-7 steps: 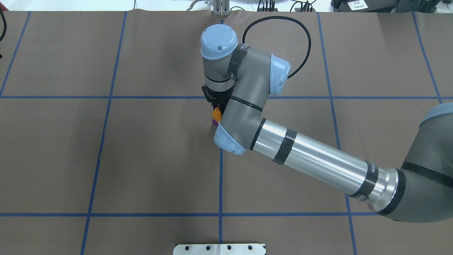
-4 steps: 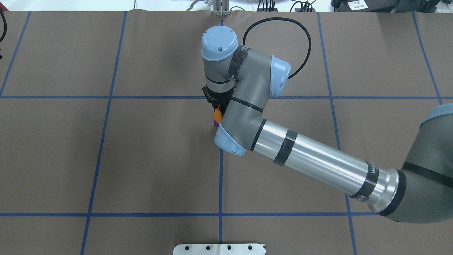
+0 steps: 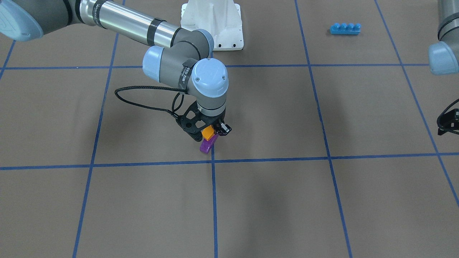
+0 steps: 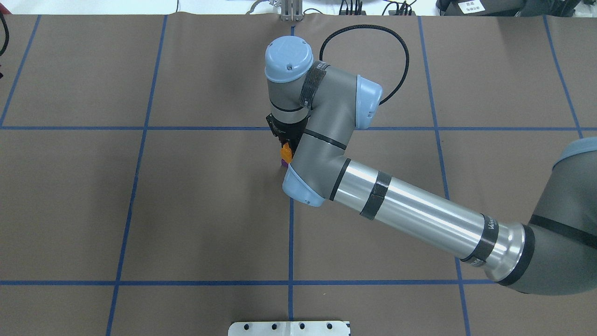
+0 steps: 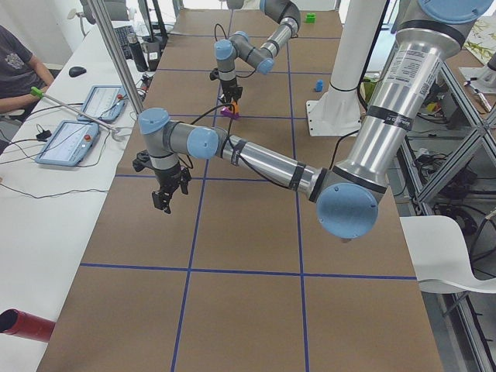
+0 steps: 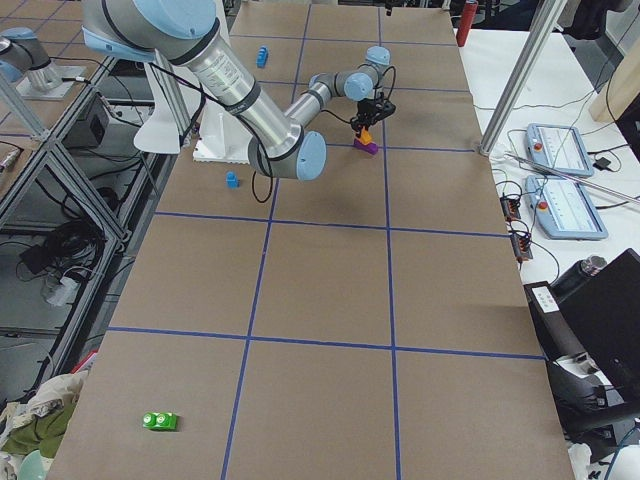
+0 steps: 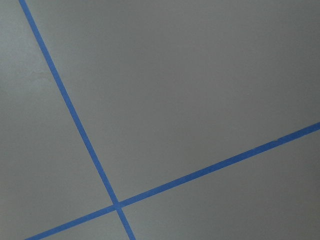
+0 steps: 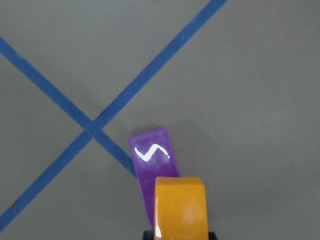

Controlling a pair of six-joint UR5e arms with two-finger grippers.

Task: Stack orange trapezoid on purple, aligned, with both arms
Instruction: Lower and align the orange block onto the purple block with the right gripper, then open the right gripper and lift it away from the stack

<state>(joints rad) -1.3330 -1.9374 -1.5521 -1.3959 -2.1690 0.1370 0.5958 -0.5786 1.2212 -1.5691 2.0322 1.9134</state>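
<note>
My right gripper (image 3: 211, 132) is shut on the orange trapezoid (image 3: 207, 133) and holds it right over the back end of the purple block (image 3: 207, 144), which lies on the brown table beside a blue tape crossing. The right wrist view shows the orange trapezoid (image 8: 180, 209) overlapping the near end of the purple block (image 8: 151, 159); I cannot tell whether they touch. From overhead, the orange trapezoid (image 4: 285, 152) and the purple block (image 4: 283, 163) peek out beside the wrist. My left gripper (image 3: 447, 123) hangs empty over bare table far away, and its jaws are wide open.
A long blue four-stud brick (image 3: 345, 28) lies near the white base (image 3: 212, 21). A small blue block (image 6: 232, 179) and a green block (image 6: 160, 421) lie far off. The left wrist view shows only table and tape lines.
My right wrist has shifted very slightly, and the orange trapezoid sits a touch lower toward the purple block. The grip has not changed.
</note>
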